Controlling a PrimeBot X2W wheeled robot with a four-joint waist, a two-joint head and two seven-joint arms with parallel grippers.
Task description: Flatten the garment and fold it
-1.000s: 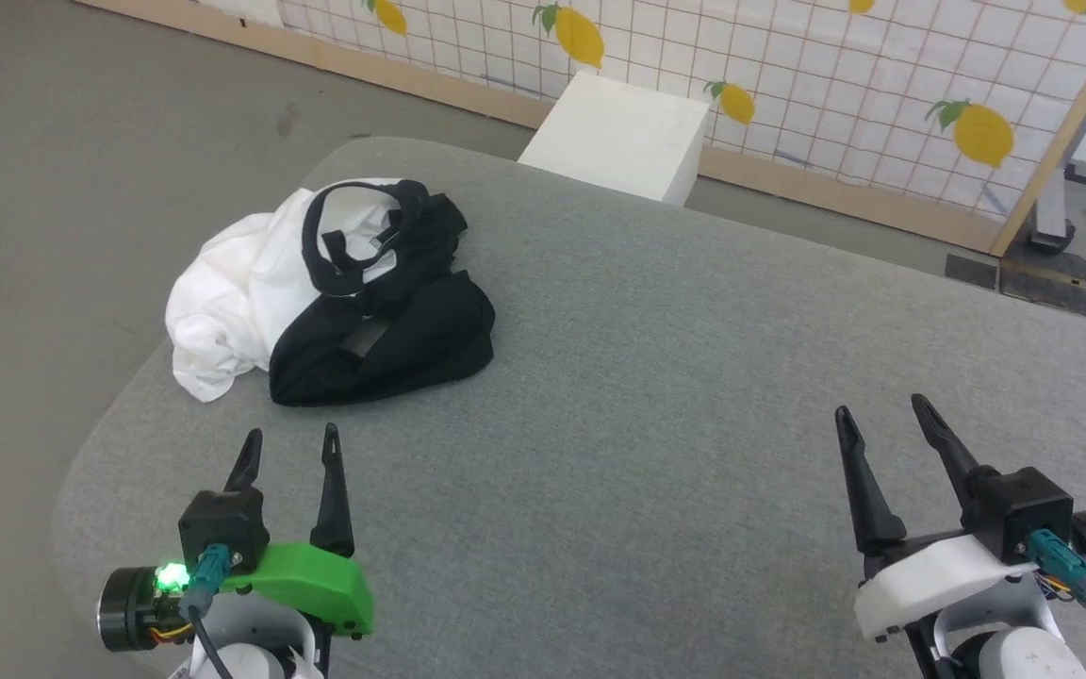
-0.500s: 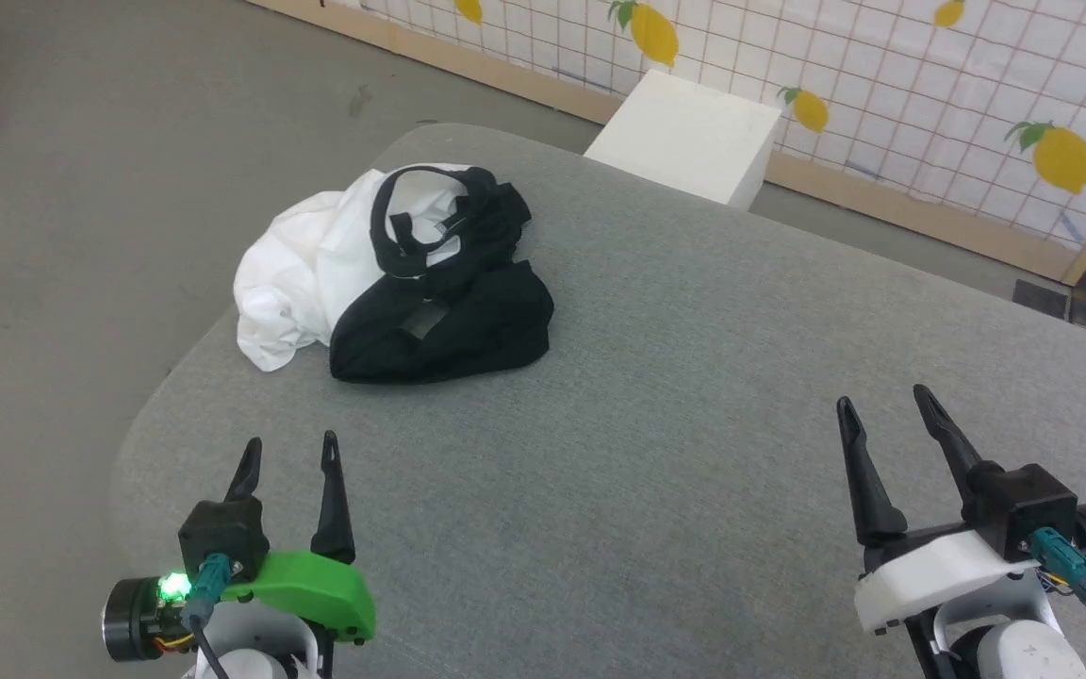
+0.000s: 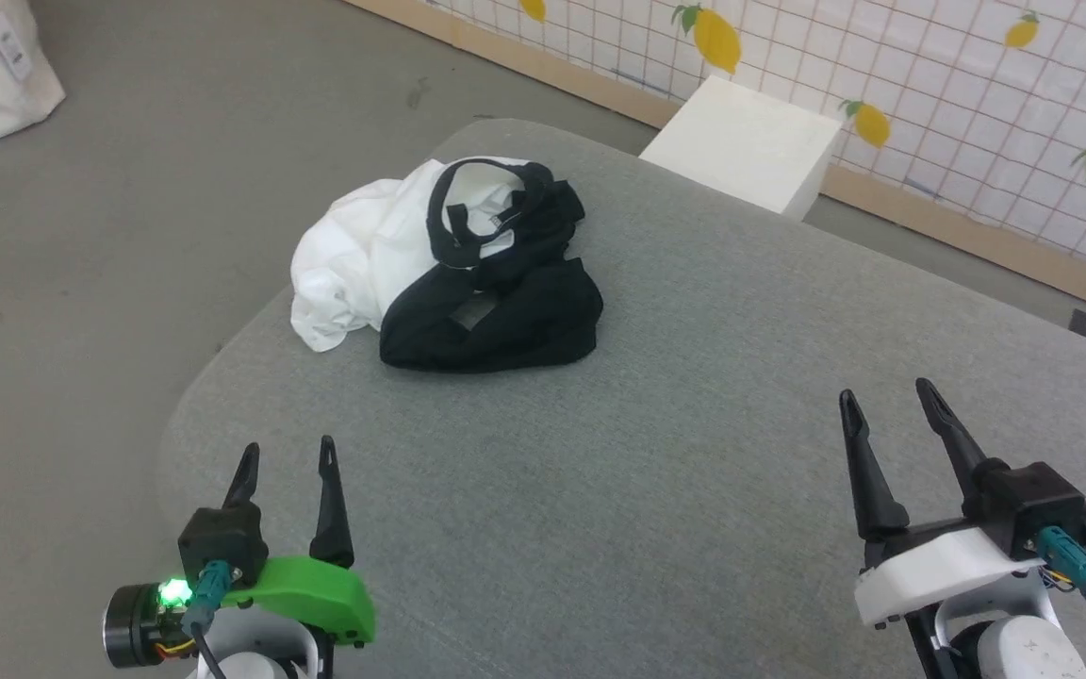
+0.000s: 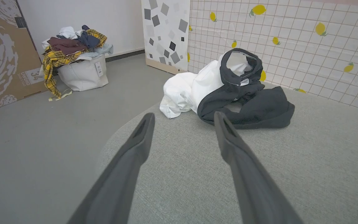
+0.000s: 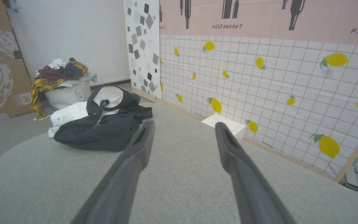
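Observation:
The garment [image 3: 449, 269] lies crumpled in a heap near the far left corner of the grey padded table [image 3: 675, 453], white body on the left, black sleeves and collar bunched on the right. The left wrist view shows the garment [image 4: 228, 90] just beyond the fingertips, and in the right wrist view the garment [image 5: 98, 124] sits off to the left. My left gripper [image 3: 284, 455] hovers open over the near left of the table, well short of the heap. My right gripper [image 3: 885, 396] is open at the near right, far from it. Neither holds anything.
A white box [image 3: 741, 146] stands on the floor behind the table by a lemon-patterned tiled wall [image 3: 977, 85]. A white bin heaped with clothes [image 4: 76, 62] and a cardboard panel [image 4: 2, 53] stand on the grey floor to the left.
The head camera has turned left, so the whole picture has slid to the right. The garment keeps its place, and both grippers have moved a little to the left, both still open.

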